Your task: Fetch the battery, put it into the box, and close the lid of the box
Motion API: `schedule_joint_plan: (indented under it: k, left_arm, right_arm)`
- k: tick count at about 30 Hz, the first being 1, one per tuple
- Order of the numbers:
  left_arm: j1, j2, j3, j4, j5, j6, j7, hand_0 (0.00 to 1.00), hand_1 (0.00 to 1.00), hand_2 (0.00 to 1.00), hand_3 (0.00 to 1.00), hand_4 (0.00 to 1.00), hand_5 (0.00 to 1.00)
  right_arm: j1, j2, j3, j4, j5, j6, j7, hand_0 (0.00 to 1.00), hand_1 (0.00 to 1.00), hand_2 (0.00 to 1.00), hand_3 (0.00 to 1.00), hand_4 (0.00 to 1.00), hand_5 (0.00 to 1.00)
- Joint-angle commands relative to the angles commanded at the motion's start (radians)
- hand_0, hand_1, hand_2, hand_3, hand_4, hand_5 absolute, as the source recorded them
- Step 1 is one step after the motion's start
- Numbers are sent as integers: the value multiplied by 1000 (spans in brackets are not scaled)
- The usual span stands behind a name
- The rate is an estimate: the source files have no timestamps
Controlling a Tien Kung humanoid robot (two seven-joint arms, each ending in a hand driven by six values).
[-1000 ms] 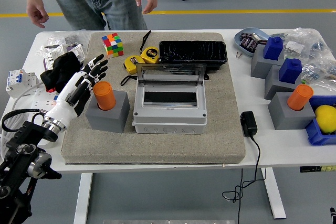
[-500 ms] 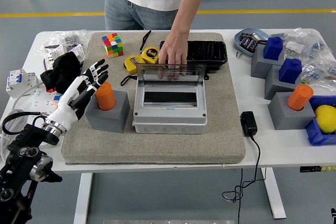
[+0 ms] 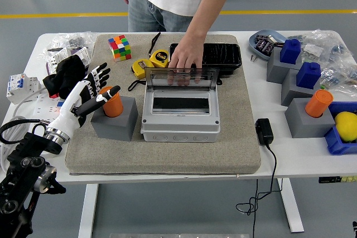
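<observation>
The battery (image 3: pixel 113 102), the orange cylinder you are after, stands upright in the socket of a gray block (image 3: pixel 115 119) on the mat, just left of the gray box (image 3: pixel 180 116). Your left hand (image 3: pixel 86 91) is right beside it on its left, fingers spread, the thumb reaching across to about the top of the cylinder; whether it touches is hard to tell, and nothing is pinched yet. To take it well, bring the fingers round the far side and the thumb to the near side, close on the exposed upper part above the block, and lift straight up so the cylinder clears the socket without dragging the block along. Then carry it right, over the box's left side wall, to the dark opening.

The box's clear lid (image 3: pixel 182 76) stands open at the back, and a person's hand (image 3: pixel 185 58) rests on its top edge, fingers over the rim, in front of the black tray (image 3: pixel 205 54). I would wait for that hand to clear before you swing across.

Compared with half a second ago, your thumb has swung in toward the battery's top and the hand has turned slightly, while the wrist has barely shifted. The person's hand has stayed on the lid; a second ago it was nowhere near the box. Your right hand is out of view.
</observation>
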Motion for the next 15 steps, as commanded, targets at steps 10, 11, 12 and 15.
schedule_joint_plan:
  k: [10, 11, 12, 15]
  left_arm:
    - [-4, -2, 24, -5, -19, -3, -1, 972, 998, 998, 998, 998, 399]
    - [-4, -2, 26, -5, -20, -2, -1, 972, 998, 998, 998, 998, 399]
    - [-5, -2, 30, -5, -21, 0, -1, 972, 998, 998, 998, 998, 399]
    - [-5, -2, 39, -5, -22, 5, -3, 972, 998, 998, 998, 998, 399]
  right_arm:
    - [4, 0, 2, 1, 0, 0, 0, 792, 735, 731, 780, 998, 998]
    - [4, 0, 4, 1, -1, 0, -1, 792, 735, 731, 780, 998, 998]
    - [4, 0, 5, 1, -1, 1, 0, 792, 735, 731, 780, 998, 998]
    - [4, 1, 7, 0, -3, 2, -1, 792, 735, 731, 780, 998, 998]
